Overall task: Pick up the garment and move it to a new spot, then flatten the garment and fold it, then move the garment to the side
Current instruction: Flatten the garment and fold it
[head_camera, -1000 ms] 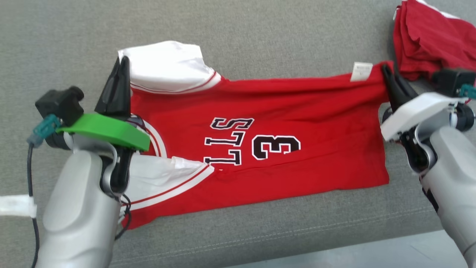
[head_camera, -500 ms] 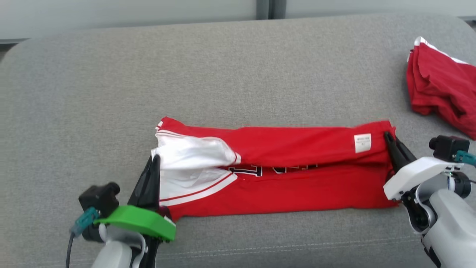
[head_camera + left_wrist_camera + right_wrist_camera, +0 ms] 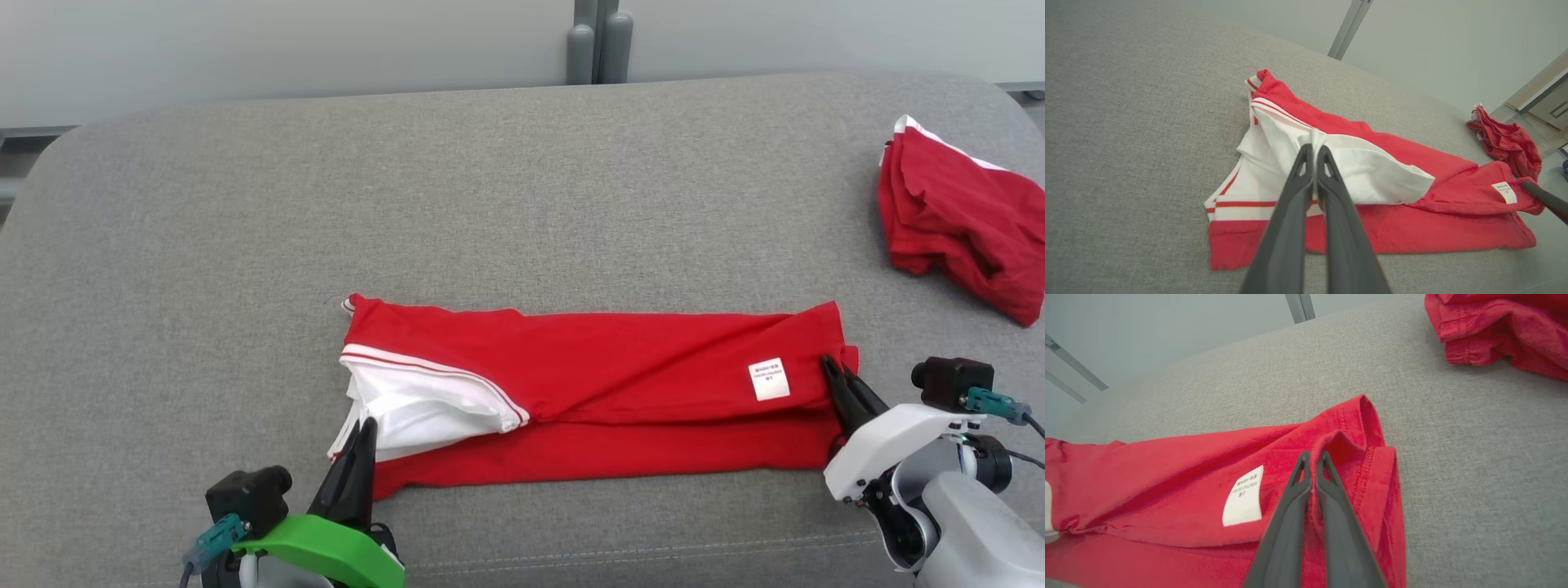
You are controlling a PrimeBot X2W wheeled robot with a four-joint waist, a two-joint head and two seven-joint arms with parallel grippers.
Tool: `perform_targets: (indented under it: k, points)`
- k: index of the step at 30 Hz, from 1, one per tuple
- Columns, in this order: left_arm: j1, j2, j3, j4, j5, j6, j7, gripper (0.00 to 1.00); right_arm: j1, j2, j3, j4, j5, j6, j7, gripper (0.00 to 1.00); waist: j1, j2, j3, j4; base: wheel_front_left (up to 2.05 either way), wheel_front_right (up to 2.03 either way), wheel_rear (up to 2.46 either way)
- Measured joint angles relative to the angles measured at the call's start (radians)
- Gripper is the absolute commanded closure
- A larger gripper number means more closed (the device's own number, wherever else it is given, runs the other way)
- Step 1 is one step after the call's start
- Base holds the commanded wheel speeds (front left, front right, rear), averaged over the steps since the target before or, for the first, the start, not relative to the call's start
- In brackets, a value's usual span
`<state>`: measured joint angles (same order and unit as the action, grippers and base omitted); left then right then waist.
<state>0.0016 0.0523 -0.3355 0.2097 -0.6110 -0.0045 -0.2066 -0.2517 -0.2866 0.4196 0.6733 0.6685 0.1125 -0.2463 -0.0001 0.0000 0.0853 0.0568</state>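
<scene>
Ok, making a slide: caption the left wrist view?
Left gripper pinching the white sleeve of a folded red jersey on a couch.

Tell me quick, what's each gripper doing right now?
Left gripper: closed, pinching the garment at its white end.
Right gripper: closed, pinching the garment at its red end.

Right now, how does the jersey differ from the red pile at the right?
The jersey lies folded in a long flat strip; the pile is bunched up. The jersey is pinched at its ends by the left gripper and right gripper; the pile lies apart, untouched. The jersey shows a white sleeve and label; the pile a thin white edge. Both are red, on the grey sofa.
</scene>
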Motion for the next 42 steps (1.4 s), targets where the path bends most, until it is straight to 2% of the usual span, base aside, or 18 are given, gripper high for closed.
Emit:
perform_targets:
  k: [1, 2, 3, 4, 5, 10, 17, 26, 30, 35, 42]
  points:
    - [0.000, 0.000, 0.001, 0.004, 0.000, 0.004, 0.006, 0.53, 0.003, 0.000, 0.001, 0.003, -0.003, -0.004, 0.000, 0.65, 0.0000, 0.0000, -0.001, -0.004, 0.00, 0.00, 0.00]
    - [0.000, 0.000, 0.002, 0.008, 0.000, 0.007, 0.010, 0.47, 0.007, 0.001, 0.000, 0.006, -0.003, -0.009, 0.000, 0.55, 0.0000, 0.0000, -0.001, -0.007, 0.00, 0.00, 0.00]
    - [0.000, 0.000, 0.007, 0.011, -0.001, 0.011, 0.013, 0.31, 0.012, 0.001, 0.000, 0.010, -0.004, -0.010, 0.000, 0.21, 0.0000, 0.0000, -0.001, -0.011, 0.00, 0.00, 0.00]
    - [0.001, 0.002, 0.010, 0.017, -0.001, 0.019, 0.020, 0.06, 0.017, 0.001, 0.000, 0.015, -0.004, -0.010, 0.000, 0.07, 0.0000, 0.0000, -0.001, -0.014, 0.00, 0.00, 0.00]
    - [0.003, 0.006, 0.014, 0.021, 0.000, 0.027, 0.021, 0.00, 0.021, 0.002, 0.000, 0.021, -0.004, -0.011, 0.000, 0.00, 0.0000, 0.0000, 0.000, -0.018, 0.00, 0.00, 0.00]
    - [0.027, 0.034, 0.050, 0.031, 0.001, 0.059, 0.029, 0.00, 0.031, 0.000, -0.002, 0.036, -0.010, -0.027, -0.001, 0.00, 0.0000, 0.0000, 0.009, -0.036, 0.00, 0.00, 0.00]
    - [0.054, 0.066, 0.088, -0.006, 0.010, 0.078, 0.020, 0.00, 0.048, -0.015, -0.044, 0.035, -0.005, -0.039, -0.001, 0.00, 0.0000, 0.0000, 0.020, -0.044, 0.00, 0.00, 0.00]
    - [0.045, 0.089, 0.087, -0.102, 0.096, 0.085, -0.016, 0.00, 0.108, -0.045, -0.081, 0.005, 0.004, -0.061, -0.001, 0.00, 0.0000, 0.0000, 0.001, -0.038, 0.00, 0.00, 0.00]
    - [0.035, 0.084, 0.073, -0.138, 0.115, 0.091, -0.024, 0.00, 0.107, -0.046, -0.090, -0.021, 0.013, -0.059, -0.001, 0.00, 0.0000, 0.0000, -0.007, -0.049, 0.00, 0.00, 0.00]
    - [0.024, 0.065, 0.044, -0.166, 0.135, 0.091, -0.024, 0.00, 0.085, -0.044, -0.083, -0.032, 0.020, -0.039, 0.004, 0.00, 0.0000, 0.0000, -0.010, -0.049, 0.00, 0.00, 0.00]
    - [0.013, 0.064, 0.016, -0.191, 0.156, 0.091, -0.024, 0.00, 0.046, -0.043, -0.076, -0.009, 0.049, -0.035, 0.077, 0.00, 0.0000, 0.0000, -0.003, -0.023, 0.00, 0.00, 0.00]
